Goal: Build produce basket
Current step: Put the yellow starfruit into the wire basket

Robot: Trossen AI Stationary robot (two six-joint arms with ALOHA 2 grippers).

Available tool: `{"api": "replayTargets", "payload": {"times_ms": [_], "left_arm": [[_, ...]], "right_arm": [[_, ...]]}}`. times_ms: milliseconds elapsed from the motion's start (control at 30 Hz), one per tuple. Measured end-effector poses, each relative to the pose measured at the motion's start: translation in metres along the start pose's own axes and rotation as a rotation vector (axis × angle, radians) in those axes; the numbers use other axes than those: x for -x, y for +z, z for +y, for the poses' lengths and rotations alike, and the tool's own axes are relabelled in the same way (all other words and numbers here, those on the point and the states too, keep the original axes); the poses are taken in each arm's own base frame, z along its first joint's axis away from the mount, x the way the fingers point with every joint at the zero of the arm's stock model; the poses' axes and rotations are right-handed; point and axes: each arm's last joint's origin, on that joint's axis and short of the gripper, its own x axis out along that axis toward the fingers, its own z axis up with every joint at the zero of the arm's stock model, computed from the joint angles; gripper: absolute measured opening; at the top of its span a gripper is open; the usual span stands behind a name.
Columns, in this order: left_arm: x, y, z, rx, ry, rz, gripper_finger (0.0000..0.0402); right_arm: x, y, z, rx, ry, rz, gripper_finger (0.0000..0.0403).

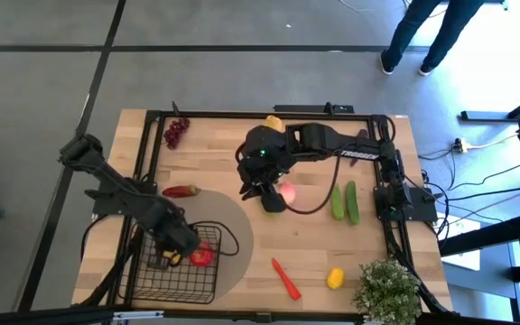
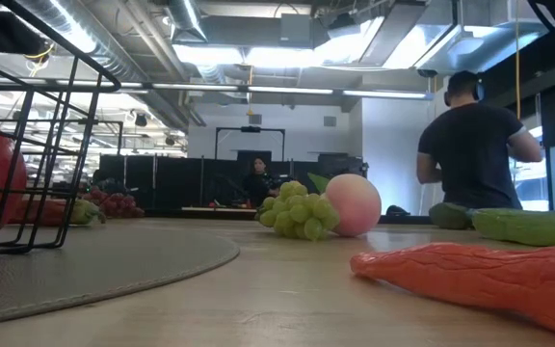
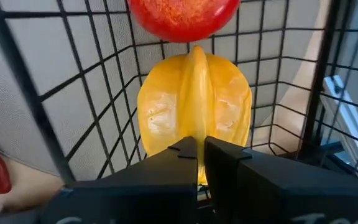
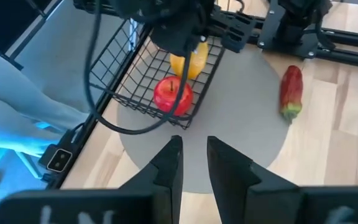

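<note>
The basket (image 1: 181, 275) is sitting on the round tan mat (image 1: 233, 227) at the table's front-left part, so the left arm can be reaching straight down into it, and everything else is best placed relative to it. Inside it a red apple (image 1: 203, 256) is lying against the wall facing the table's middle, with a ridged yellow fruit (image 3: 194, 112) just beside it; the left gripper (image 1: 171, 256) is pinching that yellow fruit by its edge, jaws nearly closed on the thin rim, seemingly lowering it beside the apple before letting go. Just outside the basket, on the far side of the mat, a red-and-green pepper (image 1: 181, 191) is waiting. Farther toward the table's centre the right gripper (image 1: 262, 192) is hanging above the green grapes (image 2: 299, 212) and the pink peach (image 1: 288, 192), jaws only narrowly parted and holding nothing, probably lining up its next pick. Beyond that, well apart from the basket, two green cucumbers (image 1: 345, 201), an orange carrot (image 1: 285, 278) and a lemon (image 1: 335, 278) are lying unsorted, with purple grapes (image 1: 176, 133) at the far-left edge.
</note>
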Motion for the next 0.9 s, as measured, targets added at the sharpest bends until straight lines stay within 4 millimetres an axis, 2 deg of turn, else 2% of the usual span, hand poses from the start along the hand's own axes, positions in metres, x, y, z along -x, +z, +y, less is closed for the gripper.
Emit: {"api": "replayTargets", "payload": {"times_ms": [267, 500, 900], "left_arm": [[-0.019, 0.01, -0.003, -0.03, 0.007, 0.073, 0.0], [-0.02, 0.012, 0.0, -0.043, 0.092, 0.026, 0.0006], [-0.02, 0.013, 0.001, -0.048, 0.143, -0.007, 0.0053]], "right_arm": [[-0.001, 0.0, 0.001, 0.002, 0.002, 0.003, 0.0071], [0.0, 0.0, 0.001, 0.001, 0.002, 0.003, 0.0071], [0.0, 0.0, 0.001, 0.001, 0.001, 0.003, 0.0071]]}}
